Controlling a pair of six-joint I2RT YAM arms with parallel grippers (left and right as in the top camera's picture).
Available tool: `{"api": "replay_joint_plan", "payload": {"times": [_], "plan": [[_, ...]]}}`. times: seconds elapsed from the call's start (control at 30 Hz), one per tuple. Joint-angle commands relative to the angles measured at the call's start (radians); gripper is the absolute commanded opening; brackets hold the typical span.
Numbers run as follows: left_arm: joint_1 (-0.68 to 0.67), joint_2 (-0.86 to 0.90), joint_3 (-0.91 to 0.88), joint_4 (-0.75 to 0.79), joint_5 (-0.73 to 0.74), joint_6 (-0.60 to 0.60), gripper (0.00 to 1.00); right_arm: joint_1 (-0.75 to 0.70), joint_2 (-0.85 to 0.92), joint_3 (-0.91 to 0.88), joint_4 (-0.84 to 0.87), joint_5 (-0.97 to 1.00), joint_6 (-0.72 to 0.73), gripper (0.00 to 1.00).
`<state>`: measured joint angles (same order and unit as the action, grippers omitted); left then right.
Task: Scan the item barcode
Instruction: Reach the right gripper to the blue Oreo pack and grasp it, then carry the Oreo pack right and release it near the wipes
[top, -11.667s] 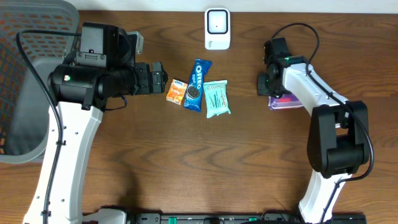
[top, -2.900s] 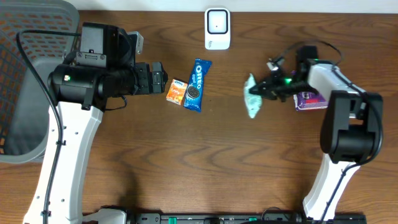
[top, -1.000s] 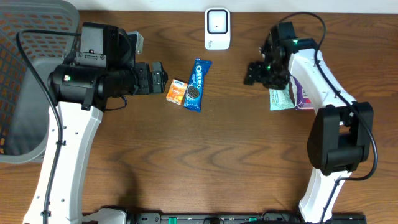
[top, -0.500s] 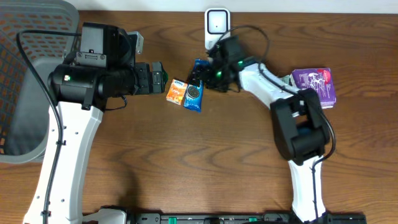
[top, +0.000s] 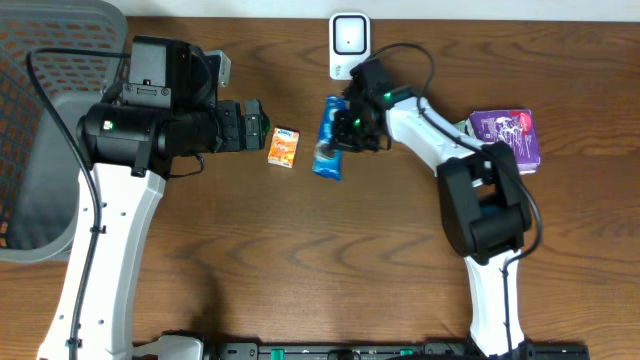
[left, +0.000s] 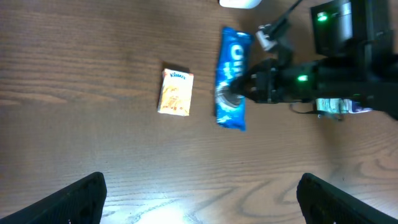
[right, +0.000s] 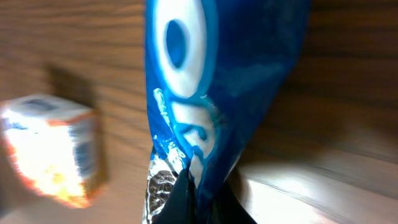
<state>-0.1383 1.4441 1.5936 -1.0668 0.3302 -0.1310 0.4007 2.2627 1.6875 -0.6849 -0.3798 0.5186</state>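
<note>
Evidently mid-pickup — right gripper (top: 346, 131) pinches the Oreo pack (top: 328, 156), which next gets laid down further right on the table (left gripper (top: 258, 126) gapes idle).

The table (top: 300, 260) is of dark brown wood, and its grain runs from left to right. At its left edge stands a grey basket (top: 30, 200) with mesh walls (partly out of the picture). In the left wrist view a soft white glare (left: 168, 214) lies on the wood.

Right gripper (top: 345, 133) now clamps Oreo pack (top: 328, 150)
</note>
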Motion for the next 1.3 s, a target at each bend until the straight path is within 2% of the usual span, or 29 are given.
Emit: {"api": "replay_joint_plan", "payload": {"times": [0.0,0.1,0.27,0.47,0.6,0.87,0.97,1.0,1.07,1.1,1.2,1.27], "plan": [[0.002,0.002,-0.002,-0.002,-0.009,-0.002,0.98,-0.008,-0.120,0.035,-0.119,0.439,-0.123,0.01],[0.003,0.002,-0.002,-0.002,-0.009,-0.002,0.98,0.016,-0.167,0.035,-0.213,0.681,-0.173,0.01],[0.003,0.002,-0.002,-0.002,-0.009,-0.002,0.98,0.057,-0.142,0.017,-0.305,0.954,-0.213,0.01],[0.003,0.002,-0.002,-0.002,-0.009,-0.002,0.98,0.071,-0.050,0.012,-0.301,0.997,-0.213,0.01],[0.003,0.002,-0.002,-0.002,-0.009,-0.002,0.98,0.086,0.049,0.012,-0.307,1.133,-0.230,0.01],[0.003,0.002,-0.002,-0.002,-0.009,-0.002,0.98,0.196,0.103,0.024,-0.341,1.130,-0.225,0.01],[0.003,0.002,-0.002,-0.002,-0.009,-0.002,0.98,0.254,0.103,0.032,-0.340,1.143,-0.254,0.10],[0.003,0.002,-0.002,-0.002,-0.009,-0.002,0.98,0.268,0.103,0.032,-0.344,1.146,-0.254,0.22],[0.003,0.002,-0.002,-0.002,-0.009,-0.002,0.98,0.282,0.103,0.032,-0.351,1.145,-0.253,0.36],[0.003,0.002,-0.002,-0.002,-0.009,-0.002,0.98,0.285,0.103,0.033,-0.353,1.144,-0.239,0.47],[0.002,0.002,-0.002,-0.002,-0.009,-0.002,0.98,0.286,0.103,0.058,-0.402,1.107,-0.210,0.49],[0.003,0.002,-0.002,-0.002,-0.009,-0.002,0.98,0.269,0.103,0.119,-0.497,1.095,-0.097,0.50]]}}
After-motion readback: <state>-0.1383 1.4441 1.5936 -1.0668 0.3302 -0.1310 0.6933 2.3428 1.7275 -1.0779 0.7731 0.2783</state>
